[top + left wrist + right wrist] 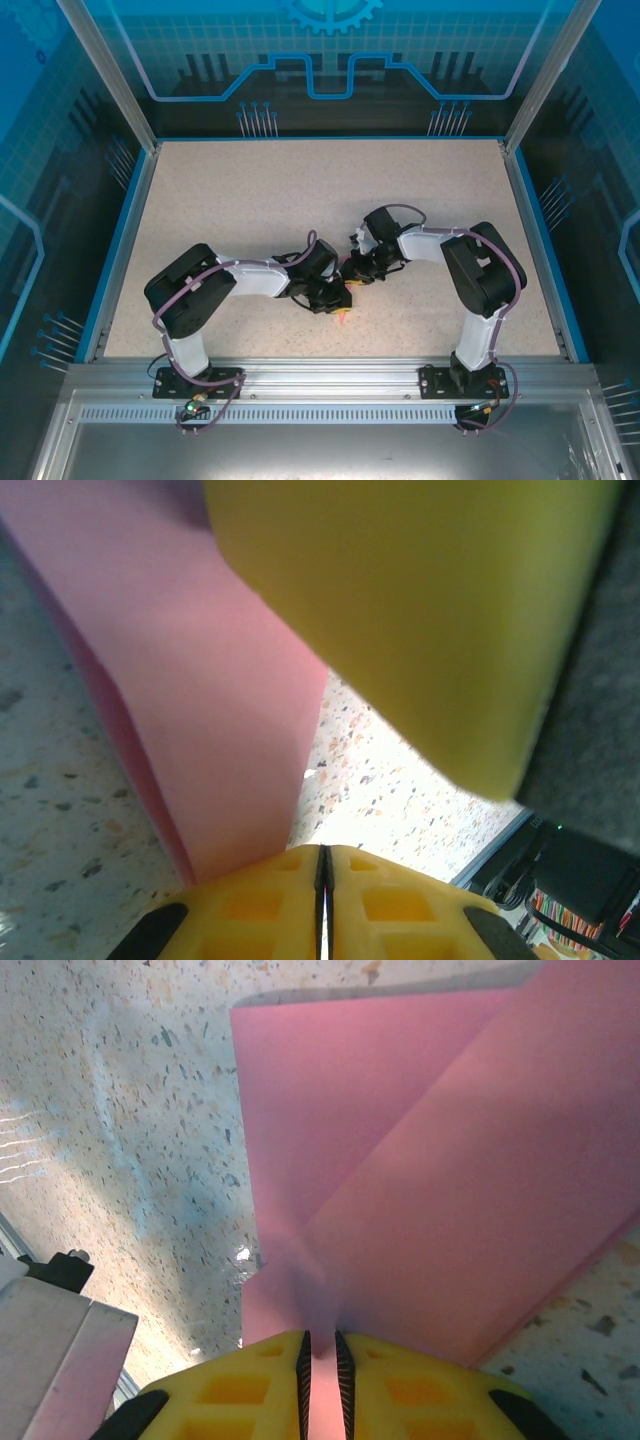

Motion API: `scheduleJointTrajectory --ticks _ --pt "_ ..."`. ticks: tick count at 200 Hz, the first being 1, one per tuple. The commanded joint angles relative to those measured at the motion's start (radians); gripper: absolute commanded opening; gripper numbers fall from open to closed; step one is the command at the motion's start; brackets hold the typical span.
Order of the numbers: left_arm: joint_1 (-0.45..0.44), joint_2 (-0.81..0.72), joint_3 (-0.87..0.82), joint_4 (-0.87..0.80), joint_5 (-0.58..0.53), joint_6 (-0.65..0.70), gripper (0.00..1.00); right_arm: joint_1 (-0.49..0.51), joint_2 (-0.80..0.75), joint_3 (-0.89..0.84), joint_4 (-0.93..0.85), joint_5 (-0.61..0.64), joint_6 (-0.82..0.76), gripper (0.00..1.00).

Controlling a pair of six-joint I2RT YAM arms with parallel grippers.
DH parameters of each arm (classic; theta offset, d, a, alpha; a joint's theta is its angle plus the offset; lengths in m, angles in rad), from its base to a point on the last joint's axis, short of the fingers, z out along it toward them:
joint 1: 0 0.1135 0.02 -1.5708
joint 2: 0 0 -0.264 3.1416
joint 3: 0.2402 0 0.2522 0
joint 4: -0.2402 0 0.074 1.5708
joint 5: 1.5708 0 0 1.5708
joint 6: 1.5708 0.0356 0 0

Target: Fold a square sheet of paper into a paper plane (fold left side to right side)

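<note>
Right pincer (320,1345) is slightly open over the paper (420,1160), with pink showing right between its jaws! Left pincer (322,858) is pressed together, and the paper runs down just beside its tips; whether it's nipped there, I can't tell. The paper sits mid-counter (120,1110) between the two arms, one flap angled across another, partly raised. Looks like a fold in hand, crease not yet flattened. Next up, I'd say: line the edges up, lay the flap down, and press along the crease without tearing.
</note>
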Motion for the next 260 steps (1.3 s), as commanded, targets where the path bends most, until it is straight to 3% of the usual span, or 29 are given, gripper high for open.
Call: scheduleJointTrajectory --ticks 1,117,155,207,237,260 --pt "-0.005 0.006 -0.048 -0.007 0.005 -0.001 0.11 -0.013 0.052 -0.018 -0.047 0.087 -0.011 0.19" --pt "-0.055 -0.121 -0.211 0.005 0.027 -0.016 0.10 -0.027 0.031 0.008 -0.052 0.074 -0.026 0.20" --pt "-0.048 -0.250 -0.215 0.034 -0.002 -0.007 0.19 -0.044 -0.062 0.066 -0.055 0.086 -0.039 0.29" --pt "0.015 -0.470 -0.205 -0.121 -0.229 0.051 0.45 -0.041 -0.261 0.092 -0.206 0.297 -0.053 0.51" --pt "0.049 -0.573 -0.186 -0.256 -0.437 0.057 0.60 0.018 -0.348 0.048 -0.287 0.410 -0.019 0.63" --pt "0.083 -0.620 -0.167 -0.314 -0.521 0.060 0.66 0.079 -0.350 0.019 -0.296 0.430 0.035 0.70"
